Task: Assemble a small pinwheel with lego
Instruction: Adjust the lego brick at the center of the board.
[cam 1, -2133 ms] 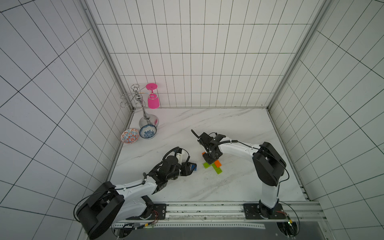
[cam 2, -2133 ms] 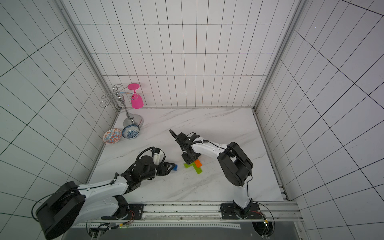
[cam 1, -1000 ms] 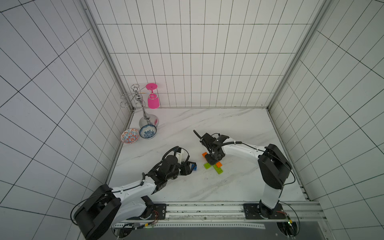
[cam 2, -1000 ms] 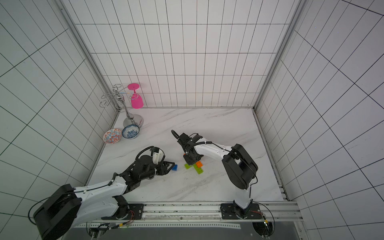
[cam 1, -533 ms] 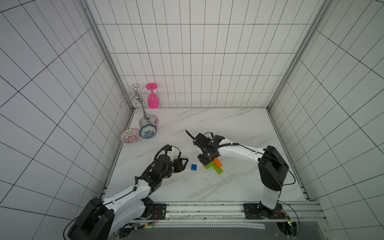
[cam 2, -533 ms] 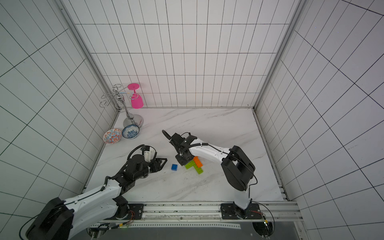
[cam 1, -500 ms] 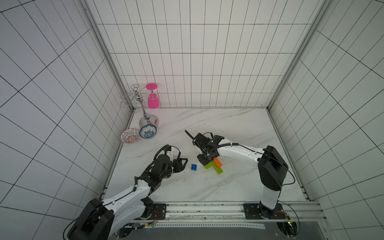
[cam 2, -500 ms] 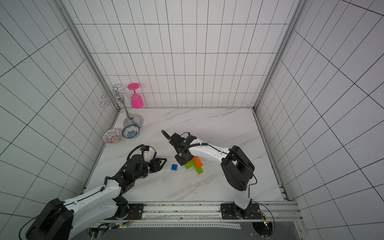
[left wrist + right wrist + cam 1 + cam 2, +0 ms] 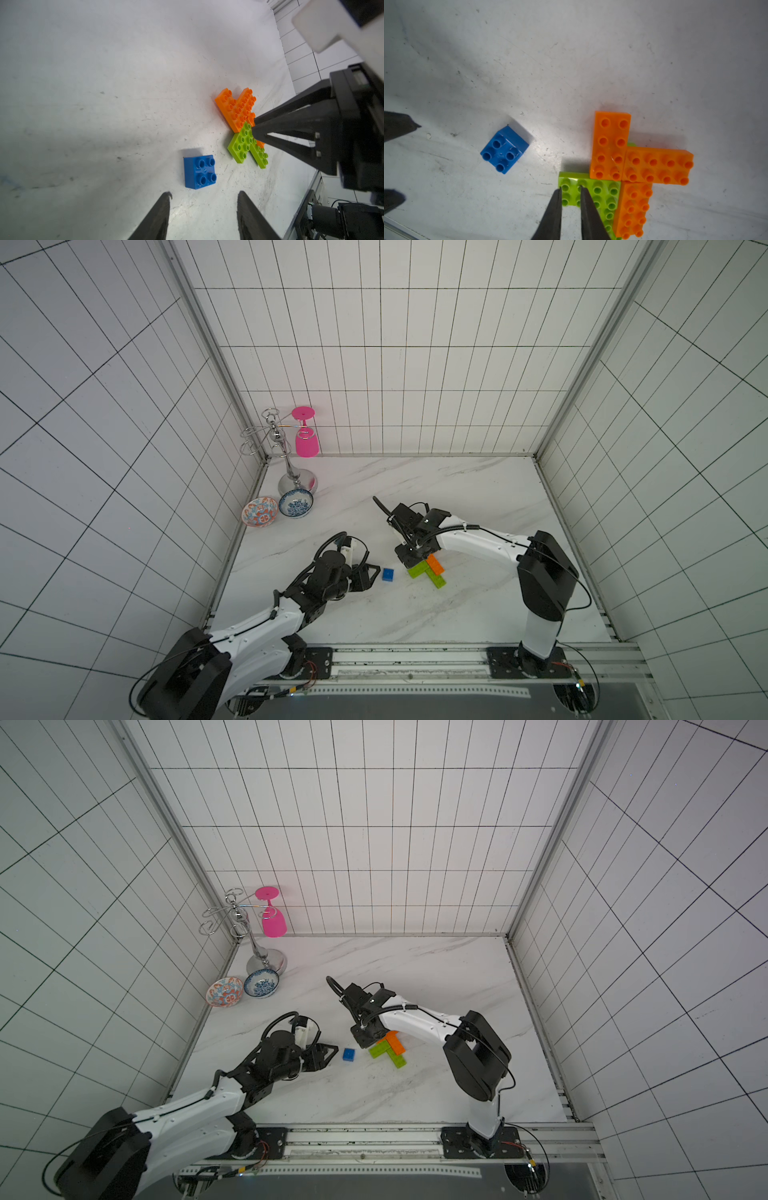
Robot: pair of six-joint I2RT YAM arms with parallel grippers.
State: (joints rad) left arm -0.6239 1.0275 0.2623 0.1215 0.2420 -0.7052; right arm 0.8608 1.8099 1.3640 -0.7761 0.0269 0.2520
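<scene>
The pinwheel (image 9: pixel 428 570) (image 9: pixel 388 1048) is a flat cross of lime-green and orange lego near the table's middle. It also shows in the left wrist view (image 9: pixel 239 116) and the right wrist view (image 9: pixel 639 166). A loose blue square brick (image 9: pixel 388 574) (image 9: pixel 349 1054) (image 9: pixel 200 172) (image 9: pixel 504 149) lies studs up just left of it. My left gripper (image 9: pixel 372 572) (image 9: pixel 204 195) is open, its tips a little short of the blue brick and holding nothing. My right gripper (image 9: pixel 409 566) (image 9: pixel 570 188) is almost shut, its tips over the studs of a lime-green arm.
Two patterned bowls (image 9: pixel 260 512) (image 9: pixel 296 504) sit at the back left by a metal glass stand (image 9: pixel 291 472) with a pink glass (image 9: pixel 306 443) hanging from it. Tiled walls close three sides. The arms' mounting rail (image 9: pixel 415 659) runs along the front edge.
My left gripper drew back left from the blue brick; the brick still lies on the table. My right gripper shifted left onto the pinwheel's lime-green arm and opened a little.
</scene>
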